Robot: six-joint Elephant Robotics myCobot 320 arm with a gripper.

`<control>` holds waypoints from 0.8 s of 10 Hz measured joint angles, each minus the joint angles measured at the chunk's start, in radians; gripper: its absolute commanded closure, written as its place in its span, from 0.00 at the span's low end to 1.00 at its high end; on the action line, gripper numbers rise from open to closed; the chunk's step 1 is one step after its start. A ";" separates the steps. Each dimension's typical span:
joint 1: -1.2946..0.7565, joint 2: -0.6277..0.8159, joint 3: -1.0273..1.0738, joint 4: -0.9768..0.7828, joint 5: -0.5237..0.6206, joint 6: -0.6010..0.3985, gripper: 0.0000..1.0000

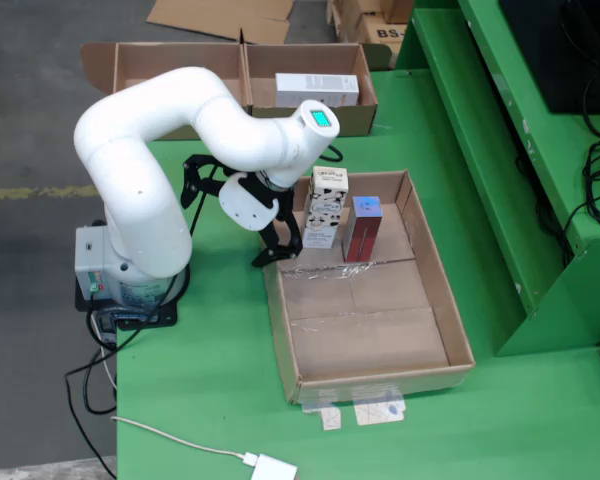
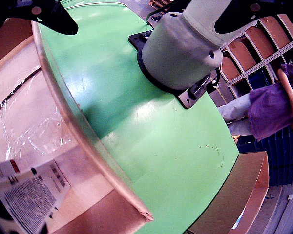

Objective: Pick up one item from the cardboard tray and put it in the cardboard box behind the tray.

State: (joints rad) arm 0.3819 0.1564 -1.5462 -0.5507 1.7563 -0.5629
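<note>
My black gripper [image 1: 278, 250] hangs open over the left wall of the cardboard tray [image 1: 435, 290], with nothing between its fingers. Just right of it, at the tray's far end, stand a black-and-white carton [image 1: 326, 205] and a red box with a blue top [image 1: 363, 228]. In the wrist view one dark finger [image 2: 39, 12] sits at the top left and the other at the top right; the tray wall [image 2: 83, 131] runs between them, and a printed carton [image 2: 27, 200] shows at the bottom left. The cardboard box [image 1: 160, 68] behind the tray holds a white carton [image 1: 317, 89].
The arm's base [image 1: 130, 285] stands left of the tray on the green table [image 1: 200, 380]. A white cable and plug [image 1: 270, 466] lie at the table's front. A green frame [image 1: 500, 150] rises on the right. A person in purple [image 2: 273, 102] stands beyond the table.
</note>
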 measured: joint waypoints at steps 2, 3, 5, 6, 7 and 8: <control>-0.098 0.000 0.000 0.000 -0.002 -0.097 0.00; -0.138 0.000 0.000 0.000 -0.005 -0.138 0.00; -0.235 0.000 0.000 0.000 -0.006 -0.235 0.00; -0.290 0.000 0.000 0.000 -0.006 -0.290 0.00; -0.330 0.000 0.000 0.000 -0.006 -0.331 0.00; -0.386 0.000 0.000 0.000 -0.006 -0.387 0.00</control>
State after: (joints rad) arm -0.0045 0.1564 -1.5462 -0.5507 1.7502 -0.9495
